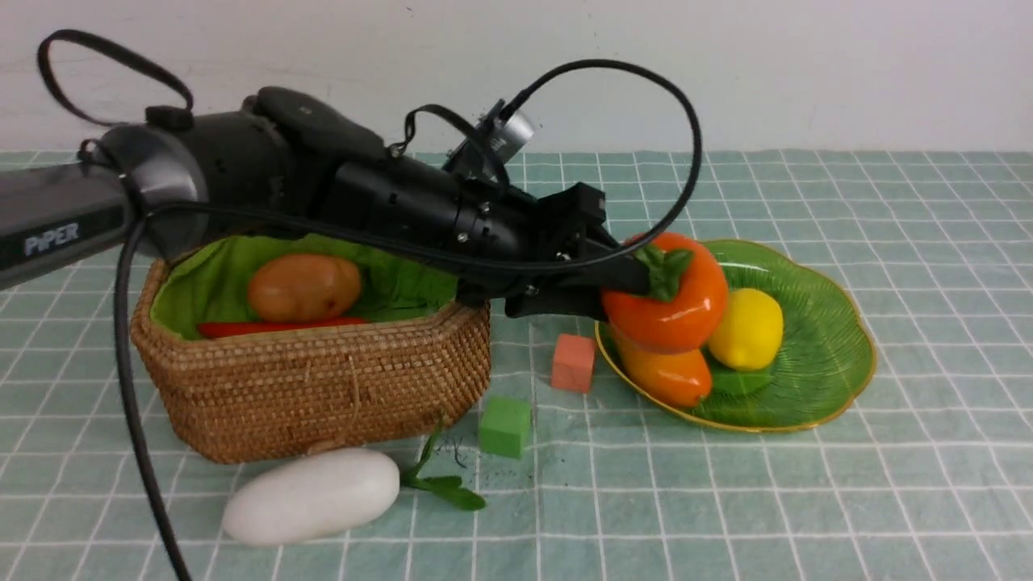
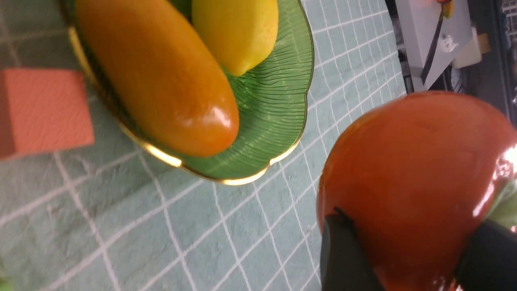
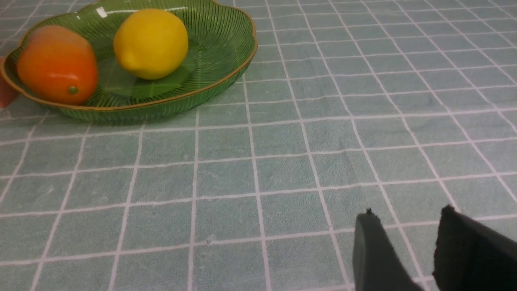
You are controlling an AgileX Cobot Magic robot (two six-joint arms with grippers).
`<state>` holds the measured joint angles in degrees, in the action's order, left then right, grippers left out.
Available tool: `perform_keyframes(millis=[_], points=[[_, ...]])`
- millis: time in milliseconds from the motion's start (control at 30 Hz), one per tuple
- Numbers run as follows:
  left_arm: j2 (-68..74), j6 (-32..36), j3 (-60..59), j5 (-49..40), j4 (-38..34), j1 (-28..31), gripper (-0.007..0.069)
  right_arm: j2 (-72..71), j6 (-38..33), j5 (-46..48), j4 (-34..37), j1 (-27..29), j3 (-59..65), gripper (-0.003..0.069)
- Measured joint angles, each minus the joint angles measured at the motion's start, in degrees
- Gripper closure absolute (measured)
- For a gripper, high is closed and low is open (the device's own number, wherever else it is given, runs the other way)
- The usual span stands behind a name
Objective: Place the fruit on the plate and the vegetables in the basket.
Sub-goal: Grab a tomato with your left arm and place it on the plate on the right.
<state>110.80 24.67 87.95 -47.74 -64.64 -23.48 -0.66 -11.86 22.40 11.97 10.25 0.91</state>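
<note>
Persimmon [image 1: 674, 303] gripped by left fingers [image 1: 565, 303] above mango [image 1: 670, 378] at plate [image 1: 823, 339] edge; released here, may roll off mango onto surface [image 1: 807, 500]. Right fingers [image 3: 373, 258] narrowly parted, empty.

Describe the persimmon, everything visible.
The persimmon is a round, glossy orange-red toy, plastic by its look, with a green leafy cap turned toward the arm. It is tilted on its side and pinched at the cap end by the left tool, the only thing seen touching it. It hangs in the air at the left edge of the plate, above the mango, not yet set down.
</note>
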Motion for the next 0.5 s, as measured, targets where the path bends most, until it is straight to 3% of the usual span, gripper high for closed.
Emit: perform_keyframes(millis=[200, 500], points=[[9.6, -8.2, 15.5, 2.0, 7.8, -3.4, 0.028, 0.0, 0.0, 0.0, 0.0, 0.0, 0.0, 0.0419], [23.9, -14.4, 31.7, 9.4, 11.0, -3.4, 0.028, 0.0, 0.0, 0.0, 0.0, 0.0, 0.0, 0.0419]])
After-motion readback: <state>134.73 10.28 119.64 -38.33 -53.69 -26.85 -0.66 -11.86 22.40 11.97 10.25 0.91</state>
